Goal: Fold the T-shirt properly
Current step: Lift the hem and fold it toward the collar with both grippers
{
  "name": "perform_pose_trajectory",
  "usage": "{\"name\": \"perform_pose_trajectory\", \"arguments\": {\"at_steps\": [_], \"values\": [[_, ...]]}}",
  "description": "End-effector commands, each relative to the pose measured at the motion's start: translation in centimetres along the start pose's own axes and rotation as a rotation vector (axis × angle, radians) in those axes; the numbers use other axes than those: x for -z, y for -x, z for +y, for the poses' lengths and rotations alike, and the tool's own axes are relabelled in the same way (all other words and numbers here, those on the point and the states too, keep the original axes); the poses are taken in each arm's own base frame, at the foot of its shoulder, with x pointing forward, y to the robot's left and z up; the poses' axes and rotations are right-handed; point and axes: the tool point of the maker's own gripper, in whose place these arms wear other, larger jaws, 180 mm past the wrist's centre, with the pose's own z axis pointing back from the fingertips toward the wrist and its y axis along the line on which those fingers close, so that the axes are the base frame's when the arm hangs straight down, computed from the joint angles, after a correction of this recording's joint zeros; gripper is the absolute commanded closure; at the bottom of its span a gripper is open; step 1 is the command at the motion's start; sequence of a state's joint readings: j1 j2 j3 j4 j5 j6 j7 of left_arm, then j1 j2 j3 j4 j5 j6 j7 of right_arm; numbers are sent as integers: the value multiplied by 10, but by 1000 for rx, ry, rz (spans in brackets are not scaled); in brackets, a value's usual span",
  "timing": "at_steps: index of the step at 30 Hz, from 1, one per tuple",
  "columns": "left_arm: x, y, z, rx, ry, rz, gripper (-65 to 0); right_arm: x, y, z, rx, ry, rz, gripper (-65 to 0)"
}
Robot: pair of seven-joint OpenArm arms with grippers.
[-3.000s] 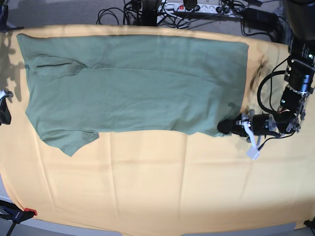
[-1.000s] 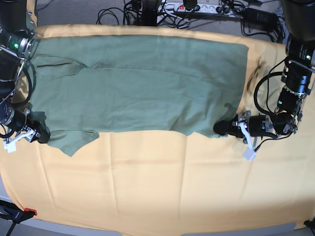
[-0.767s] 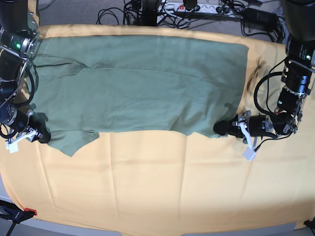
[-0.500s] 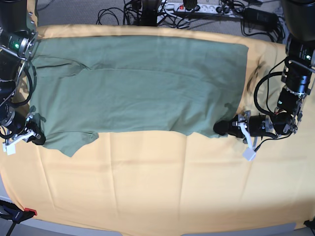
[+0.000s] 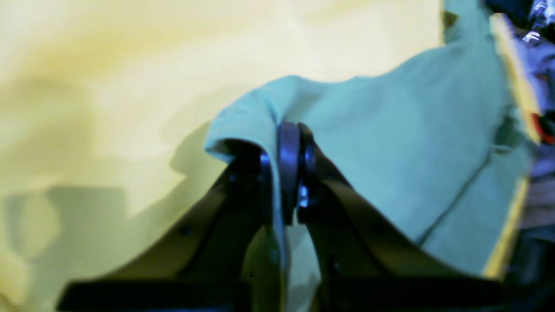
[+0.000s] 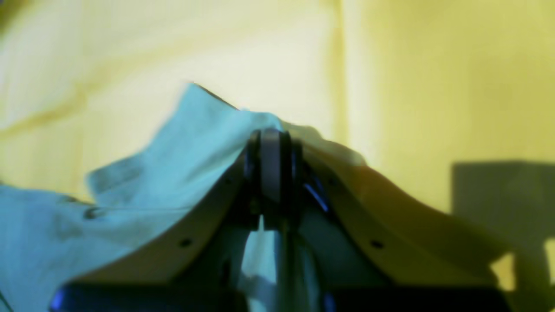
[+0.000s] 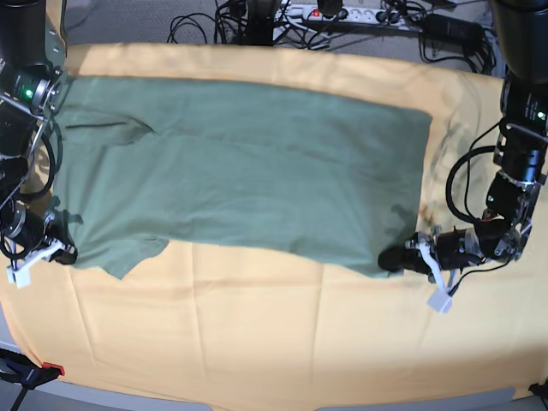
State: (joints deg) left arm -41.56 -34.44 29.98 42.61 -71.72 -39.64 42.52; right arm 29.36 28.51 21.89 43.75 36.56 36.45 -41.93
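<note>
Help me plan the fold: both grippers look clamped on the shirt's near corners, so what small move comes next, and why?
Probably lift both corners together. The left gripper and right gripper are each shut on a near corner of the T-shirt, which lies flat on the yellow cloth.

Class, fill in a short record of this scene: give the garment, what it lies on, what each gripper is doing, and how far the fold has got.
garment: sage-green T-shirt, spread flat
surface: yellow-orange cloth under it
left gripper: shut on the shirt's near corner at the hem end
right gripper: shut on the shirt's near edge by the sleeve
fold: not yet made
background: cables and power strip beyond the far edge
</note>
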Motion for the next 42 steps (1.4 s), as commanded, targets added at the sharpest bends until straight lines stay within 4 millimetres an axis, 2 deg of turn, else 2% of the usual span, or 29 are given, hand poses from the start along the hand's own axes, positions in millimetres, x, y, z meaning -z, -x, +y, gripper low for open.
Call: {"name": "perform_pose_trajectory", "arguments": {"at_steps": [1,5,11,14,19,23,27,33,36,39,42], "values": [[-9,-32,0,45,-10,-84,0,-7,-39,1,-28,5,-91,0],[-3,-40,7,102,-68,-126,0,0,-52,1,-106,81,-90,0],[21,-44,-5,176,-59,-142,0,20,-54,26,-279,70,-30,0],[23,-42,-7,181,-48,-128,0,21,-55,25,-355,101,16,0],[22,-29,-8,161,-31,-62,0,13,-51,17,-360,102,59,0],[23,-30,-22,94,35,-56,0,8,-44,25,-360,21,95,0],[22,-21,-34,87,83,18,0,1,-35,16,-341,25,142,0],[8,-29,-59,101,170,37,0,-10,-27,8,-308,7,172,0],[8,-16,-76,100,240,115,0,-16,-20,3,-283,2,188,0],[8,-1,-81,119,252,184,0,-19,-11,0,-254,-11,198,0],[7,4,-83,136,255,222,0,-24,-8,-2,-263,-9,212,0]]}}
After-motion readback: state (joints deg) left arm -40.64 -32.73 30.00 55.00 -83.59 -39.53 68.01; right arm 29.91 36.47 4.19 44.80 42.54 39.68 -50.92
